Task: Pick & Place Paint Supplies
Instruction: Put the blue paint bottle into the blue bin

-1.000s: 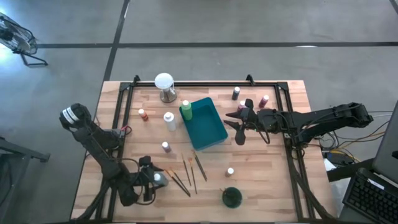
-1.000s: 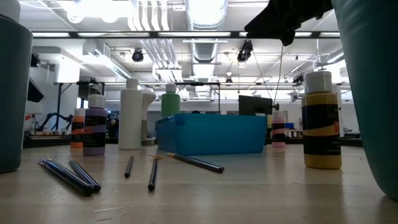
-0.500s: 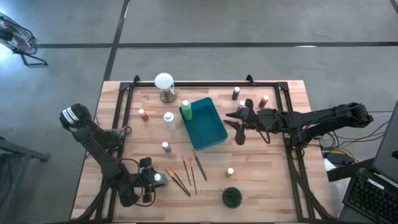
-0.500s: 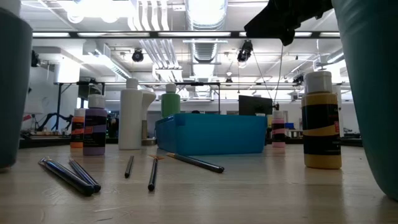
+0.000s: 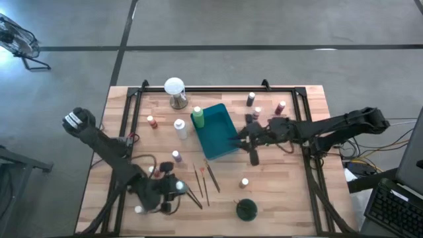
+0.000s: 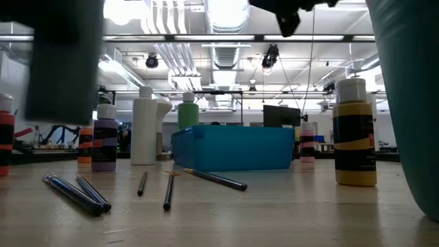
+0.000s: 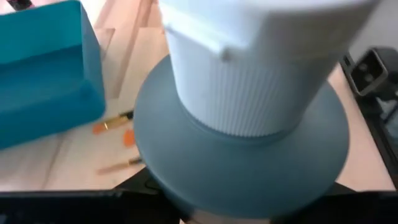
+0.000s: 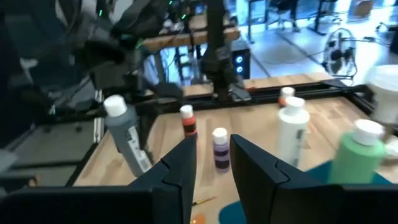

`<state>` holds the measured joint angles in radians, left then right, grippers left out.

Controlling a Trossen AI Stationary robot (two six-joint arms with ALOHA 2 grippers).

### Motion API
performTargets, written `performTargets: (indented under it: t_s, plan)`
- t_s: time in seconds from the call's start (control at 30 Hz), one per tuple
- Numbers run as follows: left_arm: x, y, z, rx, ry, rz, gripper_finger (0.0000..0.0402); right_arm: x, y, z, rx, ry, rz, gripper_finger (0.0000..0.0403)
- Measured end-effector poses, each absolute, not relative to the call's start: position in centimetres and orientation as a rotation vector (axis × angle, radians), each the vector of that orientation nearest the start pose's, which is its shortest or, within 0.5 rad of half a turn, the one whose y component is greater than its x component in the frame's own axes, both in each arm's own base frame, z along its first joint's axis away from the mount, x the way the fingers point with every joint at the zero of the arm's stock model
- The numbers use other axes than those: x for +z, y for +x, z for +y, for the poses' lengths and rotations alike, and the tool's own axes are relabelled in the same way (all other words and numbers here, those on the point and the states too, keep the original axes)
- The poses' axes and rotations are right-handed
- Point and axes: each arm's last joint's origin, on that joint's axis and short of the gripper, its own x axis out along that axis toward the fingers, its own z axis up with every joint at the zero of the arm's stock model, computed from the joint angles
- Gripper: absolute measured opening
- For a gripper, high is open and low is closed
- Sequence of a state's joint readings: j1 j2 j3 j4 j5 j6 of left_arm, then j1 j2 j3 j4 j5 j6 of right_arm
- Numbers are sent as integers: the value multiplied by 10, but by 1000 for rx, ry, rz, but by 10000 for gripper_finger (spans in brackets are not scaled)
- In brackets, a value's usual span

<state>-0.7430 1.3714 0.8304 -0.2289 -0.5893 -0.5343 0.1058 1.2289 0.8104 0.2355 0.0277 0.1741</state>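
Note:
My left gripper (image 5: 166, 192) is near the table's front left, shut on a grey-blue paint bottle with a white ribbed cap (image 7: 242, 149). That bottle shows as a blur at the upper left of the low view (image 6: 62, 62) and tilted in the right wrist view (image 8: 127, 146). My right gripper (image 5: 248, 142) hovers by the right side of the teal tray (image 5: 220, 132). Its fingers (image 8: 180, 168) stand a narrow gap apart with nothing between them. Several thin brushes (image 5: 198, 182) lie flat on the wood in front of the tray. My left gripper holds the grey-blue bottle by its body below the shoulder (image 7: 186, 193). The bottle itself fills the wrist view and hides where the fingers meet it. It is lifted clear of the table and tilted, cap end up (image 8: 115, 106).
A green bottle stands in the tray's far left corner. Standing on the table are a white bottle, a purple one (image 5: 176, 157), a red one (image 5: 151, 121), a small one (image 5: 244, 182) and a dark green cup (image 5: 246, 209). A white-topped container (image 5: 174, 89) stands at the far edge.
My left gripper has shut on the grey-blue bottle, which stood at the front left, and lifted it clear, going up and toward the table's right. My right gripper has gone toward the table's left, up to the tray's side, and its fingers have drawn closer together.

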Motion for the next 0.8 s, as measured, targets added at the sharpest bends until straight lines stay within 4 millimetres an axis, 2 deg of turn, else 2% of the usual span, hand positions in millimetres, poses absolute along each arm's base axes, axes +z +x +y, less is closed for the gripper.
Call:
performTargets:
  t_s: [0.2, 0.37, 0.57, 0.8]
  plan:
    - [253, 250, -143, 28, -13, 584, 164, 298, 300, 42, 105, 68, 250, 128]
    - [276, 269, -119, 75, 18, 532, 162, 310, 309, 49, 129, 3, 294, 174]
    - [283, 280, -99, 120, 46, 499, 162, 319, 319, 57, 153, -41, 258, 220]
    - [289, 289, -87, 101, 27, 441, 162, 313, 328, 60, 160, -49, 188, 237]
